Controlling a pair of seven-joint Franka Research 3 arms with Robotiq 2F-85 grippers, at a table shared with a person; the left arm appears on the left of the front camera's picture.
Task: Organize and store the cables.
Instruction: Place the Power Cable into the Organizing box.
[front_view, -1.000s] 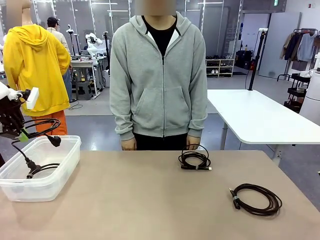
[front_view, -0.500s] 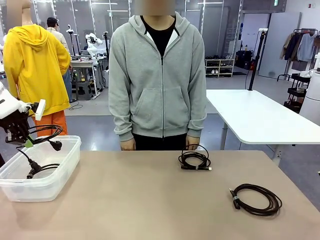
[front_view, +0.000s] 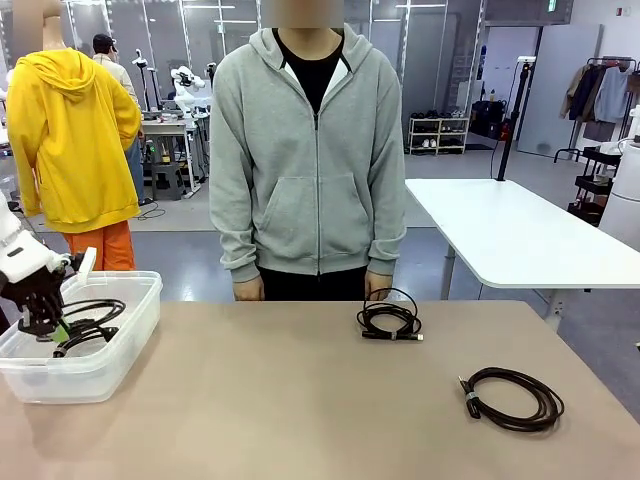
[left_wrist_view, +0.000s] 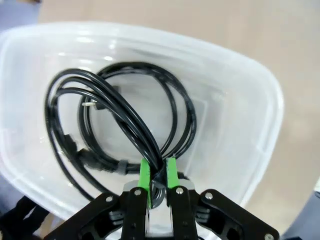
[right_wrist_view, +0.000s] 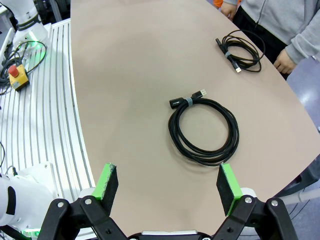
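Left wrist view: my left gripper (left_wrist_view: 157, 167) pinches a coiled cable (left_wrist_view: 125, 121) inside the left tub (left_wrist_view: 250, 100); I'd release only once it rests flat. My right gripper (right_wrist_view: 165, 182) gapes wide over the near-right cable (right_wrist_view: 176, 127).

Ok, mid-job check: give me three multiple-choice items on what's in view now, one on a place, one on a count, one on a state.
1. Where is the cable that the left gripper holds?
A) on the white table
B) inside the clear bin
C) in a person's hand

2. How many coiled cables lie on the tan table?
A) none
B) two
C) four

3. How do the right gripper's fingers stand?
A) spread wide, nothing between them
B) shut on a cable
C) shut on the bin

Answers:
1 B: the left wrist view shows the held loops within the bin's walls.
2 B: there is a far coil and a near coil.
3 A: the green pads stand apart above the table.
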